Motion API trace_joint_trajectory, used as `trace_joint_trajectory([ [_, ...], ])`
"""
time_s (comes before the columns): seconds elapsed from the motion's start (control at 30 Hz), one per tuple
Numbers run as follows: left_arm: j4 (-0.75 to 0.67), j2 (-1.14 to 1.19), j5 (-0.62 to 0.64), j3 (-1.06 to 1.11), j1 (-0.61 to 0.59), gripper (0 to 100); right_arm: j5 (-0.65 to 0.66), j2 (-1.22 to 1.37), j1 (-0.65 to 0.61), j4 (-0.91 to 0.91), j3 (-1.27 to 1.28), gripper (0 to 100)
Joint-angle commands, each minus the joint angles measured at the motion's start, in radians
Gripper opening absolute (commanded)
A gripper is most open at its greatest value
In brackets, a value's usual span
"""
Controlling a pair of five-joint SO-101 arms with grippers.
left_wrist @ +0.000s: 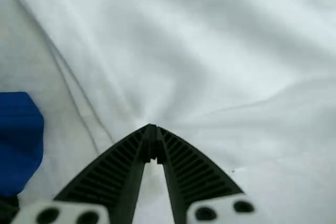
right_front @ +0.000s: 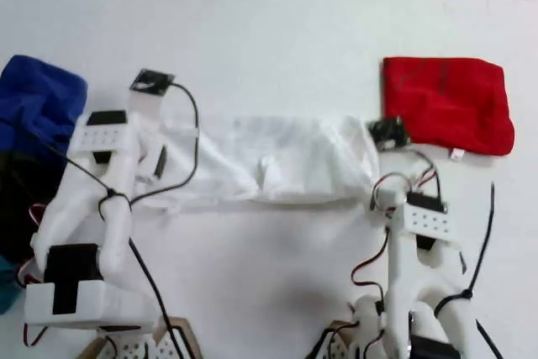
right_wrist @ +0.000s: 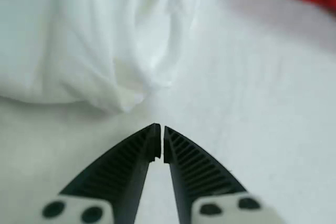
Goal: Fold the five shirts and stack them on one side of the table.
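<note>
**Both ends in hand before the next fold**

From the high view, the white shirt [right_front: 286, 161] lay across the middle of the worktop [right_front: 269, 31] as a long, rumpled band, only partly folded. A folded red shirt [right_front: 445, 111] sat at the upper right of the frame, and a blue shirt [right_front: 38, 94] was bunched at the far left edge.

My left claw [left_wrist: 151, 132] was clenched on the white shirt. Creases in the cloth ran straight into its tips, so I judged that it had a real pinch near the band's left end. My right claw [right_wrist: 160, 132] was closed too, but on nothing. It hung over bare worktop just beside the shirt's right-hand corner, and the cloth stopped short of the tips.

I took the step in hand to be getting a matching hold on the right end. To do it well, I reckoned I should:

- open the right claw fully before moving in
- come in low over the worktop and take the corner through all its layers, not just the top one
- keep the left claw's pinch steady so the band doesn't drag sideways
- lift both ends evenly, since the shirt looked limp and likely to sag in the middle
- keep the fold clear of the red shirt, which lay near the right arm
</note>
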Motion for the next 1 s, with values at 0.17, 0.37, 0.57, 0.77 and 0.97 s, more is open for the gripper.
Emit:
trace_joint_trajectory([
  [0.17, -0.048, -0.015, 0.008, -0.053, 0.000, 3, -0.181, 0.024, -0.194, 0.081, -0.270, 1.9],
  [0.37, -0.048, -0.014, 0.008, -0.053, -0.064, 3, -0.187, 0.274, -0.283, 0.028, -0.356, 1.9],
  [0.57, -0.041, -0.014, 0.008, -0.053, -0.120, 3, -0.180, 0.506, -0.219, -0.018, -0.445, 1.9],
  [0.77, -0.048, -0.014, -0.034, -0.048, -0.104, 3, -0.180, 0.576, -0.151, 0.024, -0.539, 1.9],
  [0.97, -0.069, -0.014, -0.034, -0.048, -0.104, 3, -0.184, 0.446, -0.203, 0.186, -0.621, 1.9],
])
